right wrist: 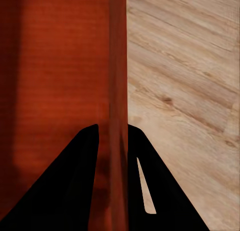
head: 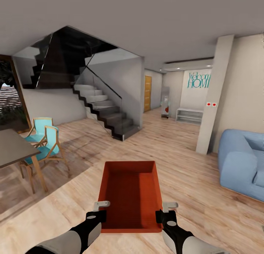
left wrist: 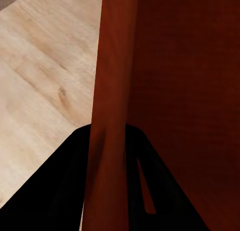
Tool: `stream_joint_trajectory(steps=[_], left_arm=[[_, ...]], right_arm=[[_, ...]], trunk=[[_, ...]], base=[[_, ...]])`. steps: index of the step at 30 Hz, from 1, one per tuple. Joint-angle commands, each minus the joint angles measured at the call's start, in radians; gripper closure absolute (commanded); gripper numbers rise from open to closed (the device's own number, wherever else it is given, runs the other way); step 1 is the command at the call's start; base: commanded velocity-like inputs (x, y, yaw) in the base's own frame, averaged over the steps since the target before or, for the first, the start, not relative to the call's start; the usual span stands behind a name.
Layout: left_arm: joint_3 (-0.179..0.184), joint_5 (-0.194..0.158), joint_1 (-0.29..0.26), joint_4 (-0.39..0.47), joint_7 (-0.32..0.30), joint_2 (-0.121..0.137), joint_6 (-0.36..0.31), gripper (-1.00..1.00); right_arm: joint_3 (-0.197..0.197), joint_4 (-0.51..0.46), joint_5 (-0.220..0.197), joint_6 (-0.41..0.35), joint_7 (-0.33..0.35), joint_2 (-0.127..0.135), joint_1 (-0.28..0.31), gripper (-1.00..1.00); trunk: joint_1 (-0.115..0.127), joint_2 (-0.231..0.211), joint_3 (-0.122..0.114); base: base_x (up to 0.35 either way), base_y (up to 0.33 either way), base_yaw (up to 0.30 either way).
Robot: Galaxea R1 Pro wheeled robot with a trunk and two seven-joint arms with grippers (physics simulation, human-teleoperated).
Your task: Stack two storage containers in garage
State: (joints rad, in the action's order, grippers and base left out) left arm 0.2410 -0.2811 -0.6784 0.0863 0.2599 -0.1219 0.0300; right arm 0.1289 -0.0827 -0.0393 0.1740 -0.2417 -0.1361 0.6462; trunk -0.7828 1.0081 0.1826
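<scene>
I hold one orange-red storage container [head: 131, 195] in front of me, above the light wood-plank floor of the living room. It is open-topped and empty. My left gripper [head: 97, 216] is shut on its left wall [left wrist: 112, 91], one finger on each side. On the opposite wall [right wrist: 118, 91] my right gripper [head: 165, 217] is shut the same way. Both black fingers [left wrist: 60, 191] [right wrist: 65, 186] straddle the thin walls in the wrist views.
A blue sofa [head: 242, 164] stands at the right, a grey pillar [head: 214, 96] beside it. A staircase [head: 106, 111] with glass railing rises ahead left. A table [head: 13, 147] and turquoise chairs [head: 46, 140] are at the left. A hallway with a wooden door [head: 147, 93] opens ahead.
</scene>
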Motion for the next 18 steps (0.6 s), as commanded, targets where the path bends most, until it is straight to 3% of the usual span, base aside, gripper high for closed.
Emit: stream_joint_trajectory(steps=[1,18], left_arm=[[-0.057,0.0,-0.001,0.001,0.007,0.019,0.004,1.0],[-0.057,0.0,-0.001,0.001,0.007,0.019,0.004,1.0]], right_arm=[[-0.034,0.0,0.0,0.0,0.0,0.0,0.001,1.0],[-0.034,0.0,0.0,-0.001,-0.001,0.0,0.001,1.0]], trunk=[[-0.001,0.001,0.001],[-0.001,0.001,0.001]], base=[[0.321,0.098,-0.157],[0.321,0.028,-0.27]])
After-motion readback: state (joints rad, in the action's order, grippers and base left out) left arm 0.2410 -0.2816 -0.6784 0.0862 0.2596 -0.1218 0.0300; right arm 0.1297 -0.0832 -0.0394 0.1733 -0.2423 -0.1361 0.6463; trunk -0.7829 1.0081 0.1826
